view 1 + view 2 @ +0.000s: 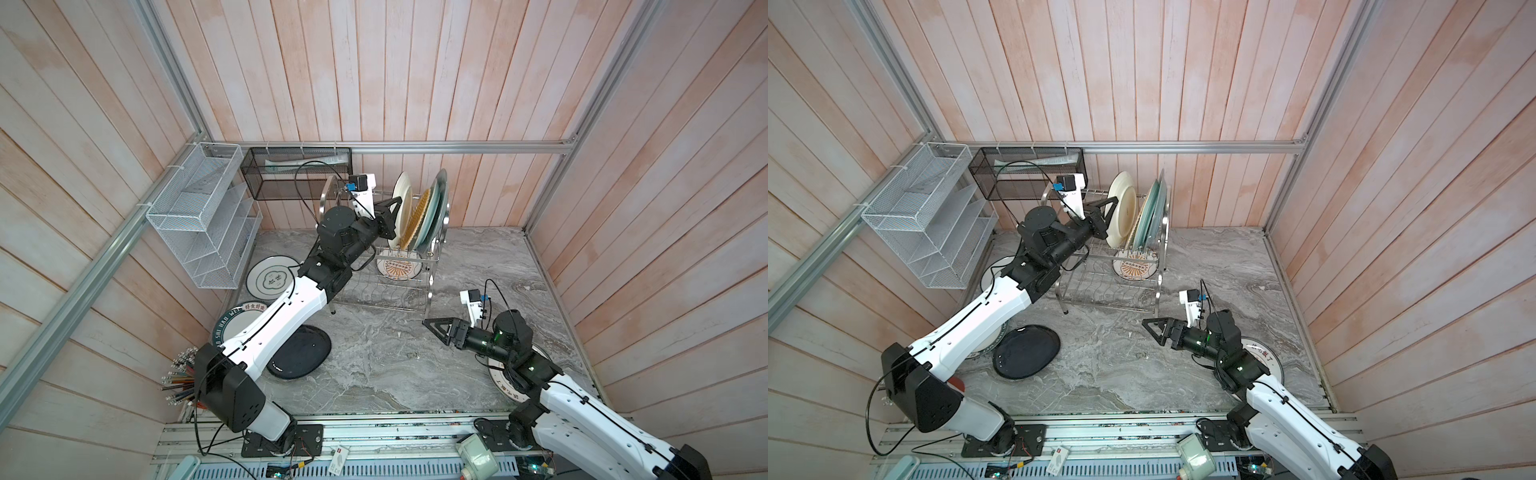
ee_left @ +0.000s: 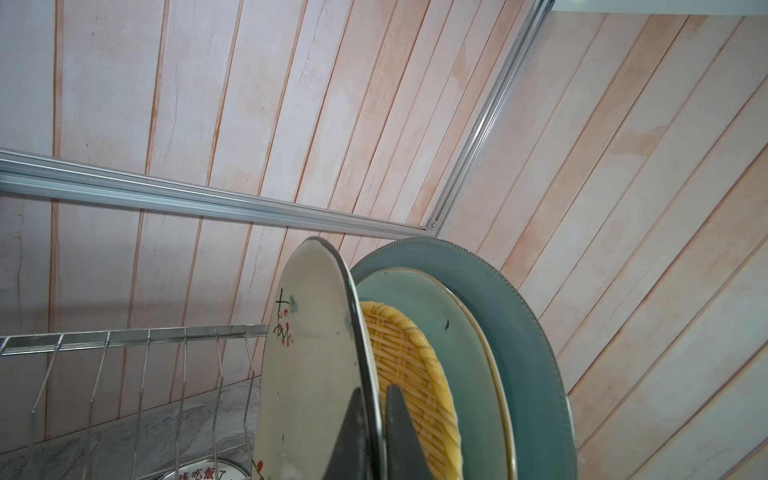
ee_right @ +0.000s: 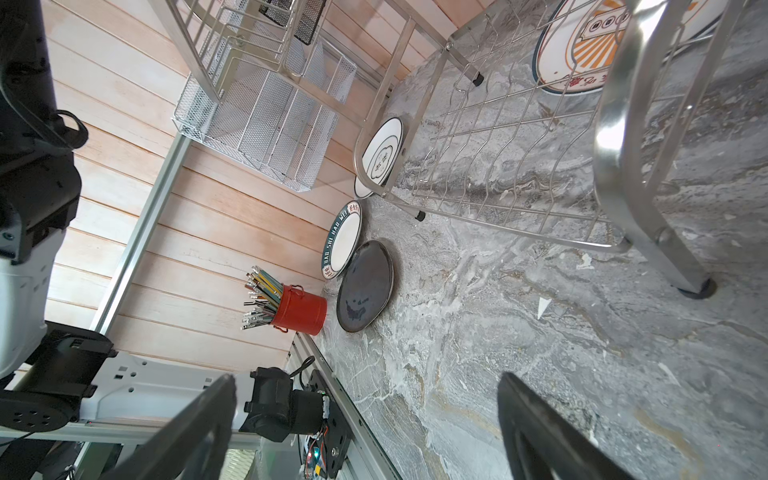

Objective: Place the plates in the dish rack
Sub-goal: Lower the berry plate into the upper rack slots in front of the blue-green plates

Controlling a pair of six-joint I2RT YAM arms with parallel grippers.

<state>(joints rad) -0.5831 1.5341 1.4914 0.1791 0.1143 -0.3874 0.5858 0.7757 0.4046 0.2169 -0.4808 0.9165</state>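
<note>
My left gripper (image 1: 397, 208) is shut on the rim of the cream floral plate (image 2: 307, 374), which stands upright in the dish rack's (image 1: 428, 291) upper tier. Behind it stand the yellow woven plate (image 2: 407, 365), the pale green plate (image 2: 457, 332) and the grey-blue plate (image 2: 519, 324). An orange-sunburst plate (image 1: 397, 268) lies under the rack. A green-ringed plate (image 1: 270, 276), a lettered dark-rimmed plate (image 1: 232, 320) and a black plate (image 1: 303, 353) lie on the left of the table. My right gripper (image 1: 432, 326) hovers open and empty over the marble, and another plate (image 1: 505, 380) shows beneath that arm.
A white mesh organiser (image 1: 199, 216) and a black mesh basket (image 1: 297, 172) hang on the back-left walls. A red cup of pencils (image 3: 301, 309) stands at the front left corner. Plank walls close in on three sides of the table.
</note>
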